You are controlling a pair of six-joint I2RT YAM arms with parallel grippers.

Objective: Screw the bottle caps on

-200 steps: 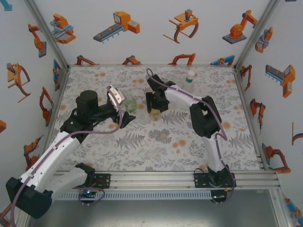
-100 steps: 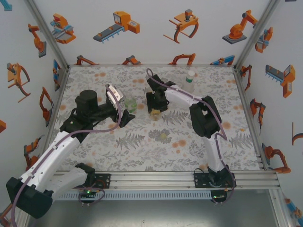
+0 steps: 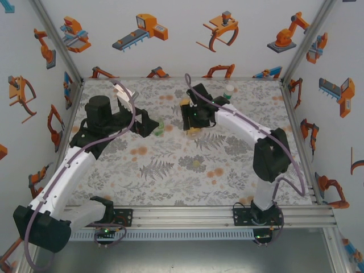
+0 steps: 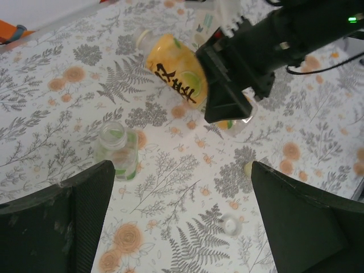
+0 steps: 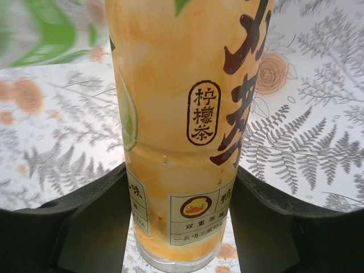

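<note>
Two loose caps lie on the floral surface [image 4: 51, 114], a white cap [image 4: 230, 226] and a pale yellow cap [image 4: 248, 167], both apart from the bottles. The right fingers [image 5: 85, 227] are clamped on the yellow bottle [image 4: 173, 71], holding it tilted off the surface. The left fingers [image 4: 79, 199] are spread wide with nothing between them, near the uncapped green bottle [image 4: 116, 151], which stands upright. The likely trouble is the smooth, tilted bottle slipping or twisting in that grip. A wide left finger could also tip the light green bottle as it closes in.
</note>
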